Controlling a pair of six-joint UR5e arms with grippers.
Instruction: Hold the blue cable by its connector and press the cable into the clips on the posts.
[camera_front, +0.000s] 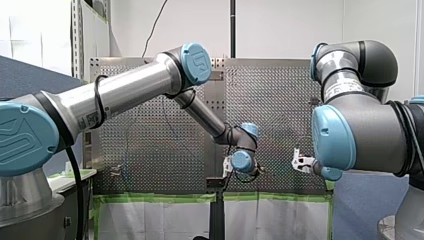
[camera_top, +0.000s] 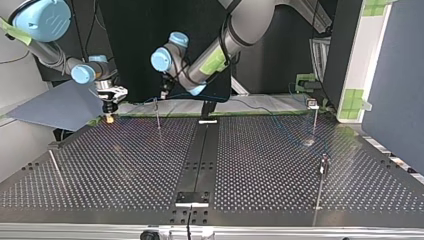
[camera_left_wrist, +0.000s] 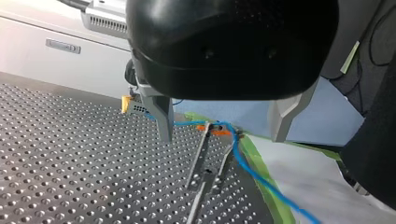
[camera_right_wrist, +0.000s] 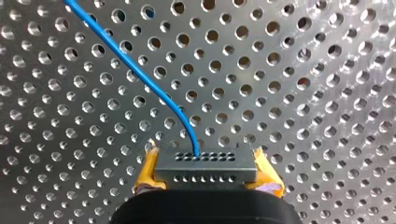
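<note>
Connector (camera_right_wrist: 205, 161) clamped between right gripper's (camera_right_wrist: 208, 171) yellow pads; left gripper (camera_left_wrist: 223, 137) spread wide astride post (camera_left_wrist: 201, 149), blue cable (camera_right_wrist: 140, 74) across its top.

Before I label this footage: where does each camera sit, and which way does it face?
Front: behind the arms, facing the table; both arms show.
Top: across the table, facing both arms.
Left wrist: along my open left gripper toward a post.
Right wrist: facing the table; my right gripper holds the connector.
Wrist views share the blue cable.
</note>
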